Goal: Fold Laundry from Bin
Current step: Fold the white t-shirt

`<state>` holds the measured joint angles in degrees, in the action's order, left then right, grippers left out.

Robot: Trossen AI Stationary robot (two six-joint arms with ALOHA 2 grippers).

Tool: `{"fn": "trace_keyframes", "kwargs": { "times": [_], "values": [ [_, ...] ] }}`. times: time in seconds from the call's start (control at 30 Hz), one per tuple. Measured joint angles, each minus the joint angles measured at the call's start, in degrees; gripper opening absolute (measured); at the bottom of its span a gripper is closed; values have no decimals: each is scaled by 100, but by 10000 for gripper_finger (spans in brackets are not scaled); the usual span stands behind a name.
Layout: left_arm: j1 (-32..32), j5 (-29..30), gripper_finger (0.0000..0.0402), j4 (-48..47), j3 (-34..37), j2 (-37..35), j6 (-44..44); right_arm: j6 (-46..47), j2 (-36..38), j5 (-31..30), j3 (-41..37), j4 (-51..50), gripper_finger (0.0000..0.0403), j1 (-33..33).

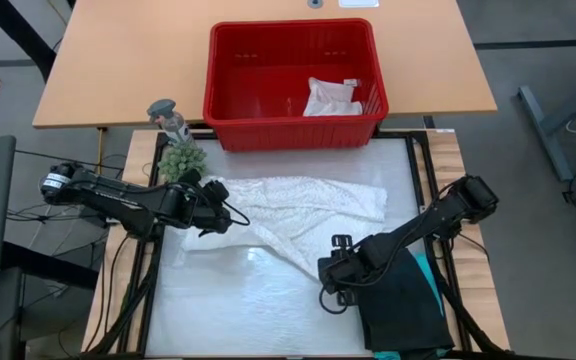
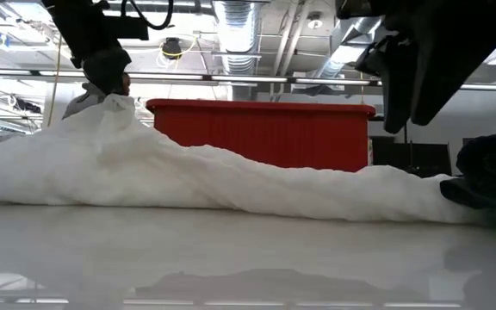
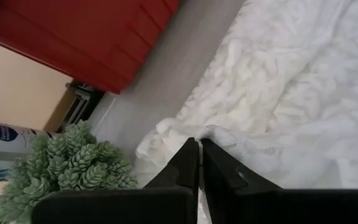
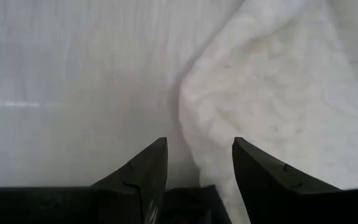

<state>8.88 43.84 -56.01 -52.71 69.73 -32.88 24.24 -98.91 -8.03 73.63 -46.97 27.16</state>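
Across the white work surface point(image 1: 268, 310) we have the large white lacy top point(image 1: 298, 215) spread out, still unfolded, lying just in front of the bin point(image 1: 293, 125). It is the garment in hand, and we judge the task roughly halfway along.

Behind it, the bin holds one small white cloth point(image 1: 331, 97), so that piece is still to be taken out and folded.

At the table's right front corner we see a black garment point(image 1: 403, 310) lying flat with a teal one point(image 1: 432, 285) showing under its edge; both look folded and stacked, though our right arm covers part of them and we cannot be sure.

Our left gripper point(image 3: 199, 163) is at the top's left end, jaws pinched closed on a fold of the lace, lifting that corner into a peak in the low view. Our right gripper point(image 4: 196, 165) hovers at the top's near edge, jaws apart and empty.

Off to the left stand a small green plant point(image 1: 181, 158) and a bottle point(image 1: 171, 118).
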Motion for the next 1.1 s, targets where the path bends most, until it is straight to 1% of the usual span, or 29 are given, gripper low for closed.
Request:
{"fn": "trace_keyframes", "kwargs": {
  "times": [0.23, 0.47, 0.6, 0.77, 0.87, 0.97, 1.1],
  "values": [
    [2, -20, 0, 30, 0, 0, 2, 198, -453, 79, -7, 52, 202, 202],
    [2, -95, 0, 49, 0, 0, -14, 337, -545, 8, -30, -53, 202, 215],
    [2, -97, 0, 50, 0, -2, -11, 512, -541, -69, -258, 45, 202, 121],
    [2, -114, 0, 48, 0, -2, -11, 769, -541, 176, -694, 496, 202, 83],
    [2, -114, 0, 48, 0, -1, -11, 922, -541, 212, -825, 549, 201, 83],
    [2, -110, 0, 49, 0, -1, -11, 931, -541, 209, -857, 538, 187, 76],
    [2, -108, 0, 48, 0, -2, -11, 845, -541, 184, -857, 538, 145, 10]
  ]
}}
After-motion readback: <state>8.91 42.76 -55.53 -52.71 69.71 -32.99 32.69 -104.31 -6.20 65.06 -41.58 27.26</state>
